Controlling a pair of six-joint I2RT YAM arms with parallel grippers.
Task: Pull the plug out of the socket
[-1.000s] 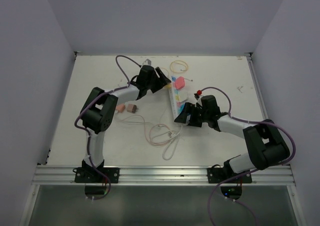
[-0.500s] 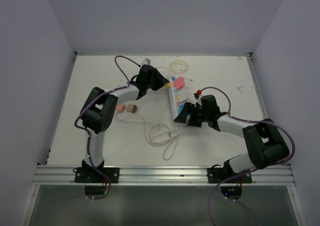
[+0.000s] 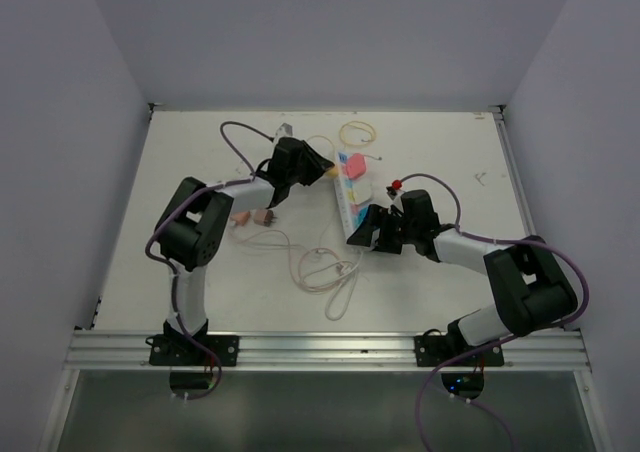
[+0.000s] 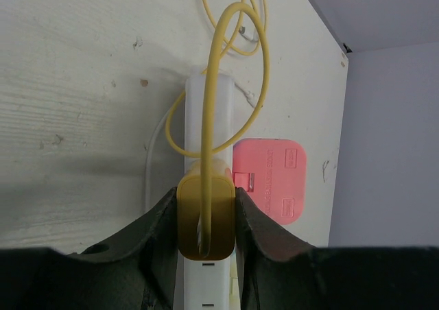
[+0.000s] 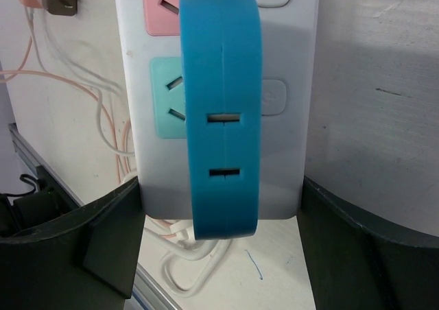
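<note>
The socket (image 3: 352, 194) is a long white power strip lying mid-table. My left gripper (image 3: 316, 169) is shut on a yellow plug (image 4: 206, 217) with a yellow cord (image 4: 219, 63), at the strip's far end (image 4: 209, 111). Its pins are hidden, so I cannot tell whether they are in an outlet. A pink plug (image 4: 267, 180) sits on the strip beside it (image 3: 360, 164). My right gripper (image 3: 366, 234) clamps the strip's near end (image 5: 281, 152) across its width (image 5: 221, 186). A blue piece (image 5: 219, 111) with slots runs along that end.
A small pink charger (image 3: 240, 215) and a brown one (image 3: 263, 215) lie left of the strip, with a pink cable coil (image 3: 325, 272) in front. A yellow cord loop (image 3: 358, 130) lies at the back. The strip's white cord (image 5: 199, 255) curls near the front edge.
My left gripper has closed on the yellow plug at the strip's far end. The right gripper has stayed on the strip.
</note>
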